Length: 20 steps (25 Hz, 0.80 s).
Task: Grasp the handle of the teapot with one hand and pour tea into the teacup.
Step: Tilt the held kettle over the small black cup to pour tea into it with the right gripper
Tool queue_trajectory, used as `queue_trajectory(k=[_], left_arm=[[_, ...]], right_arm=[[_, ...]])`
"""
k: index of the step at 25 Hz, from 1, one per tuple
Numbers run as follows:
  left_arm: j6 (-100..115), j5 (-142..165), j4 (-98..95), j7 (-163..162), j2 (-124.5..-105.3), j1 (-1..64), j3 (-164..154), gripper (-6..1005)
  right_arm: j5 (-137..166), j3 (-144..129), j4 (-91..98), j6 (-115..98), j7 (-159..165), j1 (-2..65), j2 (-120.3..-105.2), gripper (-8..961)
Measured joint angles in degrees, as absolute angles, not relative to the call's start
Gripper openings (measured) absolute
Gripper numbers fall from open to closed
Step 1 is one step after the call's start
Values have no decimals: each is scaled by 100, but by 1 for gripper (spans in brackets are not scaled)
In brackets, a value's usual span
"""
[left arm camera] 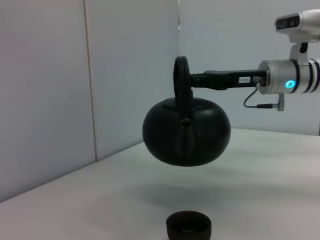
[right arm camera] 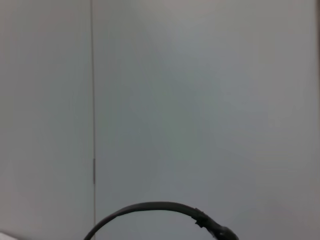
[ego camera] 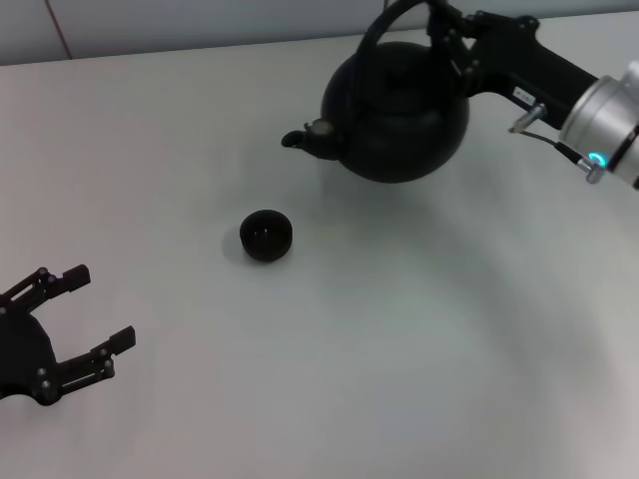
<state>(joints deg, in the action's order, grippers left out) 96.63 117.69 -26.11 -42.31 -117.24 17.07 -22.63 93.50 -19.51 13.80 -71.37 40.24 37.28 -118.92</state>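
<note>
Clamped on the handle (ego camera: 384, 25) at the head view's top right, the right gripper (ego camera: 446, 30) holds the teapot (ego camera: 399, 110) in the air above the table (ego camera: 399, 349), spout toward the teacup (ego camera: 267, 236), which stands at centre left on the plain white surface. Pale wall panels (left arm camera: 60, 90) rise behind. At lower left the left gripper (ego camera: 88, 309) rests with fingers apart.

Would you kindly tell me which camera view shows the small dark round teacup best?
The head view: the small dark round teacup shows whole, from above, on the white table. The left wrist view crops its lower part; the right wrist view misses it.
</note>
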Motion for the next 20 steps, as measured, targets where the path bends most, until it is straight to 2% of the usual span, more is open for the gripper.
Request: queue_trajectory(k=[20], left_arm=[[9668, 11769, -2610, -4227, -11734, 1723, -2285, 867]], right_arm=[[9352, -2885, 1934, -6951, 3971, 3888, -11910, 91]])
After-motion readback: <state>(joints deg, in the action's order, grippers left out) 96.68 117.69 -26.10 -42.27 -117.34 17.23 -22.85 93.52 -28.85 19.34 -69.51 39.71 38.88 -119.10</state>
